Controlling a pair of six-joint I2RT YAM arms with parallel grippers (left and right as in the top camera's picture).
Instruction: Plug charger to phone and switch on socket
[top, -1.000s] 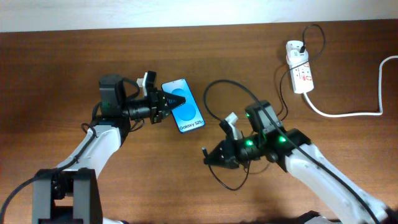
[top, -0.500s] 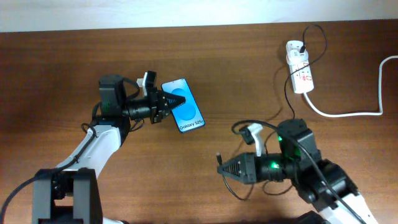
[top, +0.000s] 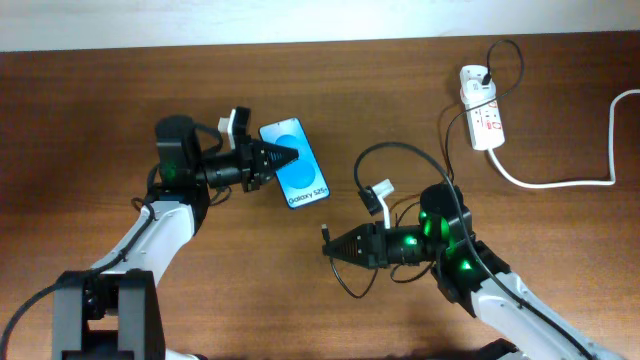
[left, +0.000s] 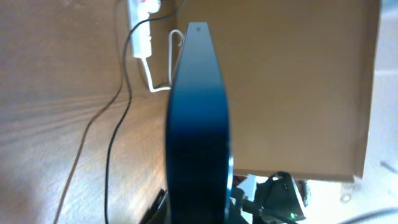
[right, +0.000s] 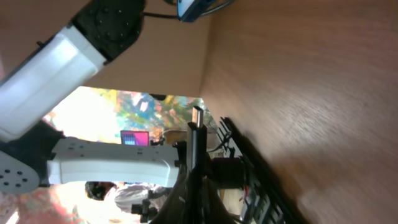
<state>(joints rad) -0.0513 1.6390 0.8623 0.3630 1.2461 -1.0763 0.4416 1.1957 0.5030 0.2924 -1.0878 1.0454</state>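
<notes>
My left gripper (top: 283, 158) is shut on the phone (top: 300, 175), whose blue screen faces up in the overhead view. The left wrist view shows the phone (left: 199, 124) edge-on, reaching away from the jaws. To the lower right of the phone, my right gripper (top: 336, 247) is shut on the charger, with the small connector tip (top: 326, 234) sticking out towards the phone. In the right wrist view the tip (right: 197, 119) stands above the shut fingers and the phone (right: 196, 7) lies far ahead. The thin black cable (top: 395, 146) loops back to the white socket (top: 482, 108) at the far right.
A thick white cord (top: 560, 183) runs from the socket to the right table edge. A loop of black cable (top: 350, 290) lies under the right gripper. In the left wrist view the socket (left: 142, 25) and black cable (left: 118, 124) lie ahead on the wooden table.
The right arm swung right, then came back left towards the phone with the connector still held. The left gripper and phone shifted slightly up.
</notes>
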